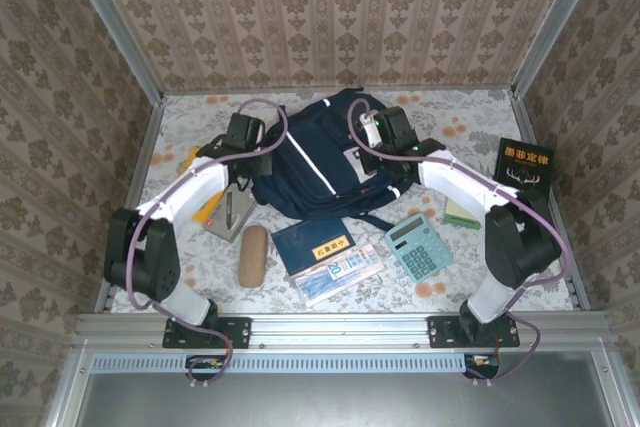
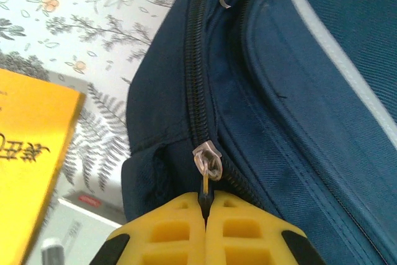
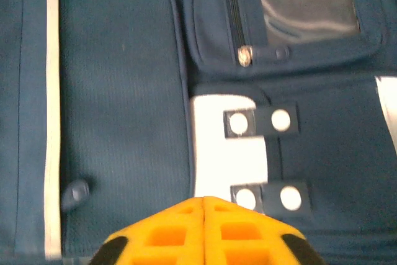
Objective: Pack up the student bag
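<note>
Navy twill student bag (image 1: pixel 318 162) w/ metal zip pull (image 2: pixel 206 167) in left gripper (image 2: pixel 206 202).

I read orange characters, seemingly 墨菲定律, on the black book (image 1: pixel 524 162); the yellow book (image 2: pixel 31 134) shows dark characters, cut off.

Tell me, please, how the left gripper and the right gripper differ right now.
The left gripper pinches the zipper pull of the bag; the right gripper holds nothing. The left gripper is at the bag's edge, the right gripper over its white patch. Both are shut and yellow-fingered.
</note>
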Robot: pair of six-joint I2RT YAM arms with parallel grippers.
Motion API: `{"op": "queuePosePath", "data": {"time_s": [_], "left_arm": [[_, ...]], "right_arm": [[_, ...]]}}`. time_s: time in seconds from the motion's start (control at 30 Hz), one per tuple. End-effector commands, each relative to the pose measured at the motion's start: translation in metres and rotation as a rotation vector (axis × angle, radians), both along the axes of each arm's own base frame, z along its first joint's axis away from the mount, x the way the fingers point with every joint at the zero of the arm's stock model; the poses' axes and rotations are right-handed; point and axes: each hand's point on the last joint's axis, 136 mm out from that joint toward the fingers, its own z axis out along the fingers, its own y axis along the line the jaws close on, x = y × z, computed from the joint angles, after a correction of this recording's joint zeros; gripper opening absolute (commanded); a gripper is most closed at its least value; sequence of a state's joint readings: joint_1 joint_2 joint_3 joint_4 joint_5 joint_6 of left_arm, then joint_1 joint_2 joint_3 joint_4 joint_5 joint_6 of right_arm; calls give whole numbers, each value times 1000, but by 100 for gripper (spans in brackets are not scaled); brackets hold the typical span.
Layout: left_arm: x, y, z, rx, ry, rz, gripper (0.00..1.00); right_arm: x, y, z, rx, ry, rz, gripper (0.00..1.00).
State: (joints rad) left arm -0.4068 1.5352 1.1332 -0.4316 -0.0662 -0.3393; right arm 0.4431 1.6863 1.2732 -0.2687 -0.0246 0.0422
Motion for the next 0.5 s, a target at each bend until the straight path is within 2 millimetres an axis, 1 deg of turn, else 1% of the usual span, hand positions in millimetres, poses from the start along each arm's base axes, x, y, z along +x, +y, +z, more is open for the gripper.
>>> {"op": "queuePosePath", "data": {"time_s": [0.0, 0.03, 0.1, 0.17, 0.23, 0.27, 0.3, 0.37, 0.47], "left_arm": [[-20, -31, 24, -95, -50, -62, 0], [-24, -38, 26, -112, -54, -78, 0], [-27, -46, 29, -141, -54, -85, 0], [-27, -53, 31, -166, -49, -101, 0], [-25, -59, 34, -168, -58, -117, 0], [-25, -61, 35, -168, -59, -125, 0], [-25, -64, 35, -171, -58, -134, 0], [-25, -67, 38, -176, -63, -143, 0], [-27, -69, 40, -175, -66, -154, 0]], "right_arm": [[6, 12, 26, 46, -33, 42, 21], [0, 20, 30, 78, -28, 72, 28], [-19, 43, 34, 130, -4, 160, 40], [-42, 71, 32, 182, 38, 248, 47], [-66, 100, 23, 214, 78, 326, 48], [-74, 111, 17, 220, 99, 346, 48], [-79, 120, 9, 223, 121, 355, 48], [-80, 132, -4, 231, 148, 353, 50], [-74, 140, -20, 230, 184, 324, 53]]}}
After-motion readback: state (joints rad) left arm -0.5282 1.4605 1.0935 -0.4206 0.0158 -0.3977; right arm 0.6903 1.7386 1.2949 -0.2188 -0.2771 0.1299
